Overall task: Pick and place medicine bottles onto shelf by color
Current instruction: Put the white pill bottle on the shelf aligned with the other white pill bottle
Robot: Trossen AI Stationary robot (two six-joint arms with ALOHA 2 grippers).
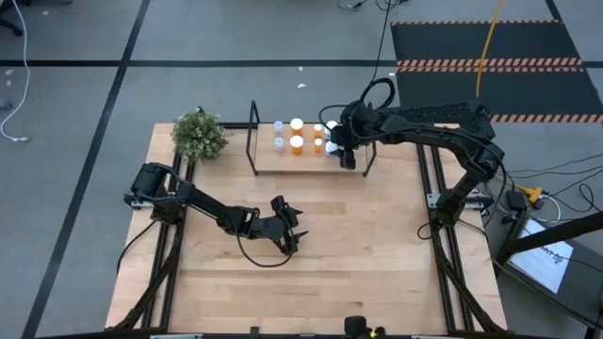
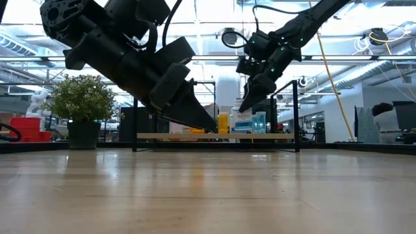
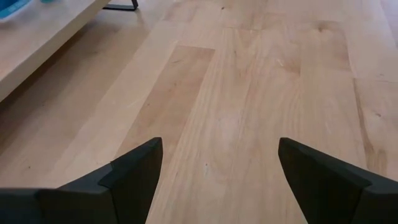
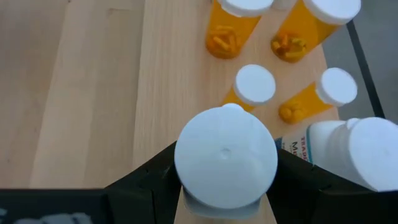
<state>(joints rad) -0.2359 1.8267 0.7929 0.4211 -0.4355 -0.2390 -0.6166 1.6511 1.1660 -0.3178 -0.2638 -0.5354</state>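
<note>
White-capped bottle (image 4: 225, 163), pinched by the right gripper (image 4: 227, 180) over the shelf (image 1: 311, 158)'s right end: light, rigid, probably slippery; grip below the cap. Left gripper (image 1: 287, 233) spread above the bench (image 1: 320, 273).

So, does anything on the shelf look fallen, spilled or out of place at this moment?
Nothing stands out. The bottles on the shelf stand upright, caps up, with no pills spilled. The right gripper holds a white-capped bottle above the shelf. The left gripper is open over the bare table.
</note>
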